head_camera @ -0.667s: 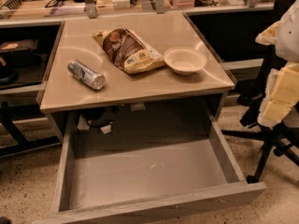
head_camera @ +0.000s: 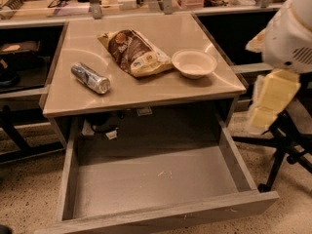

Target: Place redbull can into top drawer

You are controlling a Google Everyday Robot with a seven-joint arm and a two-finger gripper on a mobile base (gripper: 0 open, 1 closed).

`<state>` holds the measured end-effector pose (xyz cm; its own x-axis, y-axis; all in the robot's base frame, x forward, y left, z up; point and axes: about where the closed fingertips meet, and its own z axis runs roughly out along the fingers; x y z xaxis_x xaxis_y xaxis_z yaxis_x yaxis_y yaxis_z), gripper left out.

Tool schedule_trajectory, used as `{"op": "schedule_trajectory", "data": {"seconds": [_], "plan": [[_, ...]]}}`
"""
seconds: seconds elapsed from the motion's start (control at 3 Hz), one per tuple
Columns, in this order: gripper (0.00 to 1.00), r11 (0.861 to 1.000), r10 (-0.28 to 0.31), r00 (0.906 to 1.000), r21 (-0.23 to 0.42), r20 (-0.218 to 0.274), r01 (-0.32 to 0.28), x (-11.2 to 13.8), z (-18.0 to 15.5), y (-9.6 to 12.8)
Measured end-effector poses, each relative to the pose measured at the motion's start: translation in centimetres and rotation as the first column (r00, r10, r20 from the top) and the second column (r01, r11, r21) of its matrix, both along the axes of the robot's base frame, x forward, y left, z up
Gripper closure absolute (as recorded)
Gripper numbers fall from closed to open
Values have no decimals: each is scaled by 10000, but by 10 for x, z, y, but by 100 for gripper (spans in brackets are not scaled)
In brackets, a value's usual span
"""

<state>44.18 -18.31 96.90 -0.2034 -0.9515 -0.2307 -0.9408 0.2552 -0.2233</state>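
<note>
The redbull can [head_camera: 90,78] lies on its side on the left part of the beige table top [head_camera: 146,89], silver and blue, one shiny end towards me. The top drawer [head_camera: 156,182] of grey wood is pulled fully open below the table top, and its bottom is bare. My gripper [head_camera: 263,116] hangs from the white arm [head_camera: 292,33] at the right edge of the view, beside the table's right side, above the floor. It is far from the can and holds nothing.
A brown and cream snack bag [head_camera: 134,52] lies in the middle of the table top, with a pale bowl [head_camera: 194,63] to its right. Desks with clutter stand behind. A black chair base [head_camera: 287,152] stands on the floor at right, under my arm.
My gripper has moved a little to the left, towards the table's right side. The can, bag, bowl and drawer have not moved.
</note>
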Motion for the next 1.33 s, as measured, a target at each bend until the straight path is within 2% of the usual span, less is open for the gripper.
{"op": "schedule_trajectory", "data": {"seconds": [0.33,0.67,1.33], "plan": [[0,9972,630,9978,419,-217,-620,7,-7,55],[0,9809,1782,9838,831,-206,-1760,11,-6,122],[0,9747,2020,9793,1002,-115,-1999,9,-11,134]]}}
